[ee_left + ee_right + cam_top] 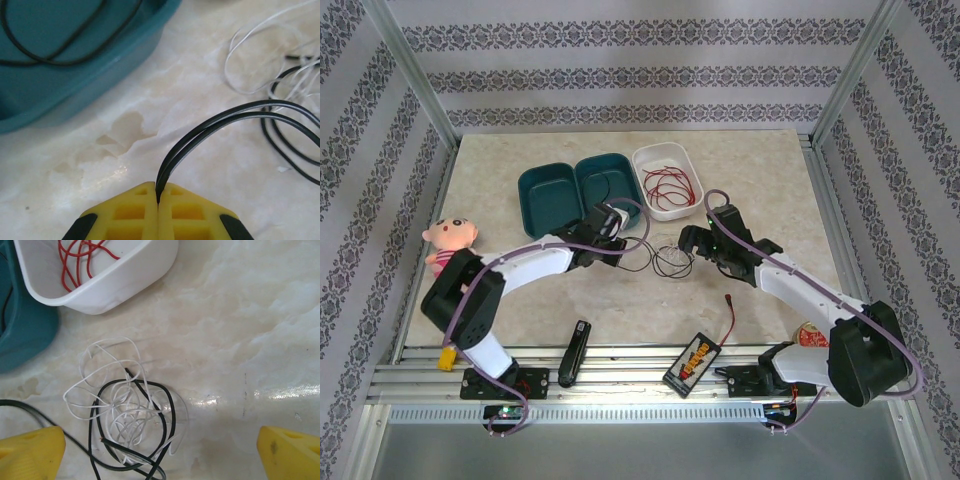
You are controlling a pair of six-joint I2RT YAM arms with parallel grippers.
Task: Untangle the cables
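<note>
Left fingers (125, 217) pressed together, clamped at the very tips on a doubled strand of black cable (225, 112). From the pinch, both strands arching up and over to the right, then dropping toward the tangle on the desk (770, 190).

Right fingers (30, 455) spread wide apart, gripping nothing, poised above the desk with the tangle between and just ahead of them.

In the tangle: black cable in a loose coil, threaded through thin loops of white cable (100, 370), the two crossing at several spots. White loops fanned out up and to the left of the black coil in the right wrist view. From the top, tangle lying mid-desk between the two arms' tips, near the front of the trays.

Red cable (668, 185) coiled apart from the others, inside the white tray (125, 280) at the back of the desk.

Beside that, a teal tray (75, 95), touching or nearly touching the white one, with a black loop (50, 59) lying inside. Impossible to tell whether that loop joins the clamped cable.

Second teal tray (548, 195) just left of the first. Doll (450, 240) at the left edge.
</note>
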